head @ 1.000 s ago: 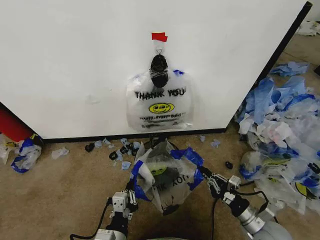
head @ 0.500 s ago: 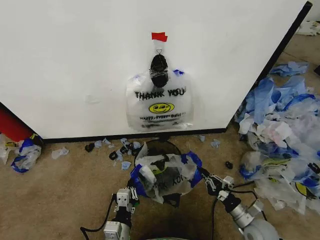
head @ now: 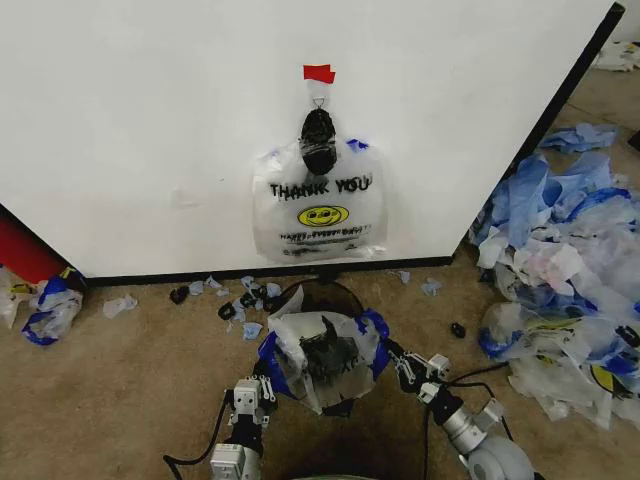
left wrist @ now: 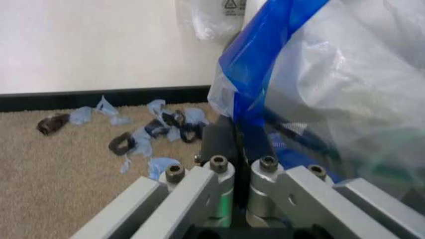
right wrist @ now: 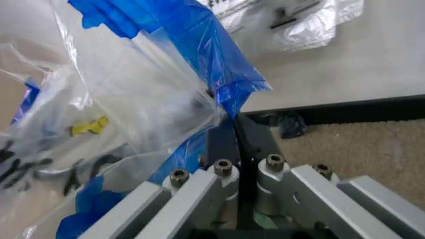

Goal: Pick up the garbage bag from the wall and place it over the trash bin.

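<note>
Your left claw is pinching the blue rim of the garbage bag on its left side; in the left wrist view the fingers are pressed together on the blue plastic. Your right claw pinches the opposite blue rim, and the right wrist view shows its fingers closed on the film. Between the two claws the bag is stretched open, low over the carpet floor, above the trash bin, whose black mesh rim shows just behind the bag.

Note a second bag with "THANK YOU" lettering and a yellow smiley, hanging on the wall directly behind the bin, under a dark clip and a piece of red tape. Small blue scraps and dark bits lie along the wall's black base strip, near the bin on its left. A large heap of blue-and-white bags covers the floor on the right, well apart from the bin. A red object sits at the wall's left end, with another crumpled bag beside it.
</note>
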Robot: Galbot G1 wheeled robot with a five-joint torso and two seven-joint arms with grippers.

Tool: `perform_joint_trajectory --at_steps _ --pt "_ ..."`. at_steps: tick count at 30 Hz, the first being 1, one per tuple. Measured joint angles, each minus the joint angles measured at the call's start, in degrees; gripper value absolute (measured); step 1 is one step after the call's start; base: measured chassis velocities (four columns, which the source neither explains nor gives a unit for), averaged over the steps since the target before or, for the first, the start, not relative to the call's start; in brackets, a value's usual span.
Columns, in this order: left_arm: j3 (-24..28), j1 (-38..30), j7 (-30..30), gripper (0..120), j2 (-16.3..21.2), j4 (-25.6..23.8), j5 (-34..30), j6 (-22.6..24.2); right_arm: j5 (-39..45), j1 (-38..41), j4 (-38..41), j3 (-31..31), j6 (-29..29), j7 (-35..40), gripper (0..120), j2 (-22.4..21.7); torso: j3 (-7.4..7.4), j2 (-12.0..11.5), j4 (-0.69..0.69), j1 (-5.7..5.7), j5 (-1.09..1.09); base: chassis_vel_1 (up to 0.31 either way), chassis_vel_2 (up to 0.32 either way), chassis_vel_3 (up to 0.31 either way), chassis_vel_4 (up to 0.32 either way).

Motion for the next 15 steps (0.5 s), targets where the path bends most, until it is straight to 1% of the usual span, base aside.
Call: perform_joint_trajectory --at_steps 8,11,15 --pt "-0.3 -0.8 -0.8 0 -1.0 1.1 0.2 -0.4 0.2 1.0 -1.7 0.2 0.3 0.0 0 0.4 0.0 0.0 0.0 0.0 0.0 0.0 0.0 0.0 0.0" --pt "-0.5 -1.0 -1.4 0 -1.4 2.4 1.6 -1.1 0.3 1.7 -2.4 0.0 0.3 0.1 0 0.7 0.0 0.0 0.0 0.0 0.0 0.0 0.0 0.0 0.0" --pt "-1.1 -1.3 -2.3 0 -1.2 2.5 2.1 -0.9 0.5 2.1 -2.4 -0.2 0.3 0.1 0 0.6 0.0 0.0 0.01 0.0 0.0 0.0 0.0 0.0 0.0"
